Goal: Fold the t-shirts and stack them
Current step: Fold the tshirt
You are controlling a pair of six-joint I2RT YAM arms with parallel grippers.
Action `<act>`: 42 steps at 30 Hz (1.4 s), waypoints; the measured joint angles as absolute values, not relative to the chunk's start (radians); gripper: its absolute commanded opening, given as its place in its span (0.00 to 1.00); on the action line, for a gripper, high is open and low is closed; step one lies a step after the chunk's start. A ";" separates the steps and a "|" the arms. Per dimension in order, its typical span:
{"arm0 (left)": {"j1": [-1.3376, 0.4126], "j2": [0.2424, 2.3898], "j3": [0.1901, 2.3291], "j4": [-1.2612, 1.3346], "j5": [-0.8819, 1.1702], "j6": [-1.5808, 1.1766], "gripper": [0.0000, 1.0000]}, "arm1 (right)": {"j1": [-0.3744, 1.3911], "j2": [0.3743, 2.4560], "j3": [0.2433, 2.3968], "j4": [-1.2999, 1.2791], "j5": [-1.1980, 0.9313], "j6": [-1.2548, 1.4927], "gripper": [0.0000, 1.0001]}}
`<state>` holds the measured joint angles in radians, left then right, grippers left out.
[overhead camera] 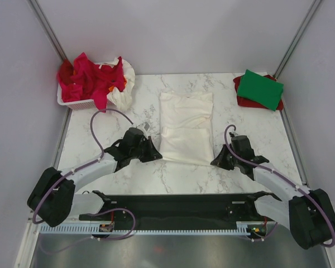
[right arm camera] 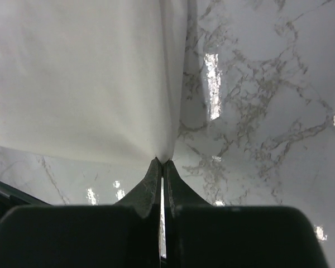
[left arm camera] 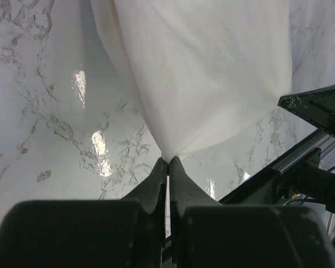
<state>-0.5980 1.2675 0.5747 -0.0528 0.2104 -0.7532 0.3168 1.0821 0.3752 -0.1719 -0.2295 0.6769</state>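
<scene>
Shirt status: white tee is lying folded into a long rectangle mid-table, long axis running near-to-far, with a soft crease crossing it abt halfway. The far half is looking puffier than the near half. No print is showing on the upper face.

L gripper is sitting at the tee's near-left corner. In the left wrist view its fingers are pressed together and pinching the cloth corner, with fabric fanning out from the tips and a thin sliver of white showing between them. The corner is looking slightly lifted off the marble table, though I can't tell how much.

R gripper is doing the same at the near-right corner. In the right wrist view the fingers are closed on the corner, and the tee's right edge is running straight away from the tips. Both arms are angling inward from their bases, w/ the grippers well apart and the tee's near edge stretching between them.

Other items:
- white basket is sitting at the far-left corner, w/ crumpled red tees piling above the rim and another white garment hanging over its right side onto the table
- green tee is lying folded at the far-right corner, resting on a folded red tee that is peeking out at the left and near edges
</scene>
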 measured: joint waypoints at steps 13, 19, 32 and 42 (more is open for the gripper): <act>-0.611 1.024 0.762 -0.389 0.189 -0.733 0.02 | 0.363 0.827 0.686 -0.535 -0.199 0.683 0.00; -0.600 1.118 0.994 -0.516 0.184 -0.669 0.02 | 0.363 0.987 0.892 -0.593 -0.104 0.634 0.00; -0.437 1.497 1.388 -0.599 0.223 -0.519 0.02 | 0.353 1.403 1.217 -0.569 0.025 0.542 0.00; -0.304 2.172 2.101 -0.688 0.355 -0.420 0.89 | 0.272 1.922 1.654 -0.563 0.114 0.554 0.90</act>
<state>-0.3042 2.1715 2.1014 -0.6880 0.3546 -0.4202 0.2722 1.9217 1.6539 -0.5629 0.1143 0.5537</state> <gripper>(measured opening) 0.641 0.621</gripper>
